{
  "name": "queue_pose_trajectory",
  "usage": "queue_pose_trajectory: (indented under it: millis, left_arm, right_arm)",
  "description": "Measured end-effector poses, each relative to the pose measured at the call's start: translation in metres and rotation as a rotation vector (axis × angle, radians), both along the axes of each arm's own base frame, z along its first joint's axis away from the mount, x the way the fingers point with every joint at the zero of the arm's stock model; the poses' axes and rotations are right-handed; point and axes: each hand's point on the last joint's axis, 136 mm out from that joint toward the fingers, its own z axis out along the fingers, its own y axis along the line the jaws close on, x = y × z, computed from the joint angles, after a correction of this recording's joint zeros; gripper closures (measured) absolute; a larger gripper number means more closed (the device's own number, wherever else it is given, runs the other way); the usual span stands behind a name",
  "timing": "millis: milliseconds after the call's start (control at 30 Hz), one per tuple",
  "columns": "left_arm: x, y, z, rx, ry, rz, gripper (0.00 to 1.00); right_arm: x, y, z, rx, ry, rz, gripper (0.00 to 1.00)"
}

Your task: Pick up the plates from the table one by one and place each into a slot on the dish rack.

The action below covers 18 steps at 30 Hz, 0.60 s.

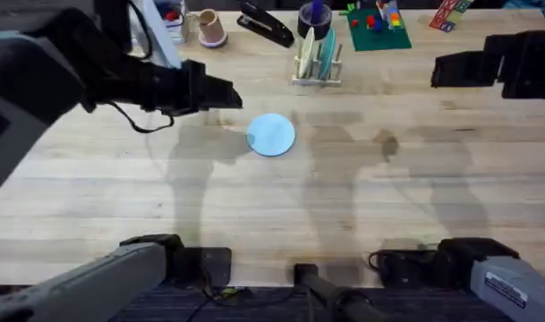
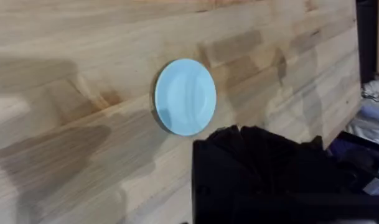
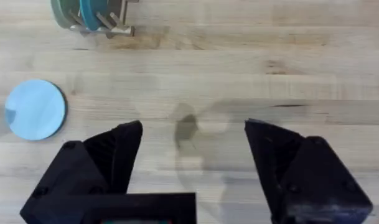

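Two plates are already standing in the rack (image 1: 318, 61) at the far middle of the surface (image 1: 272, 206): a cream plate (image 1: 305, 55) and a teal plate (image 1: 327, 52), upright in neighbouring slots. One pale blue plate (image 1: 271, 135) is lying flat near the middle of the surface, well apart from the rack and touched by nothing. So, by the look of things, the job is most of the way along, with this last plate left to lift and slot.

The left arm is reaching in from the left side, raised above the surface, with its gripper (image 1: 220, 93) hovering just left of and beyond the blue plate (image 2: 185, 96). From its wrist view the plate is sitting just past the dark fingers; whether these jaws are spread or pressed together I cannot tell.

The right arm is hanging over the far right of the surface, well apart from the plate. Its gripper (image 3: 193, 149) is pointing down at bare wood, jaws spread wide and holding nothing.
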Motion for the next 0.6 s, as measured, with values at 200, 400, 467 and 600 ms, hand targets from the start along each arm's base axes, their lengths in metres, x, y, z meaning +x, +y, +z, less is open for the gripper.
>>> queue_pose_trajectory:
  millis: [200, 400, 467, 600]
  left_arm:
    - [0.009, -0.004, -0.026, -0.039, 0.066, -0.019, 0.959]
    - [0.017, -0.008, -0.048, -0.069, 0.112, -0.046, 0.957]
    - [0.020, -0.009, -0.053, -0.076, 0.112, -0.059, 0.958]
    - [0.022, -0.016, -0.066, -0.097, 0.124, -0.088, 0.958]
  right_arm:
    - [-0.001, 0.000, -0.001, 0.000, 0.004, 0.000, 0.007]
    - [-0.001, 0.000, -0.001, 0.000, 0.005, 0.000, 0.007]
    - [-0.001, 0.000, -0.001, 0.000, 0.005, 0.000, 0.007]
    - [-0.001, 0.000, -0.001, 0.000, 0.006, 0.000, 0.007]
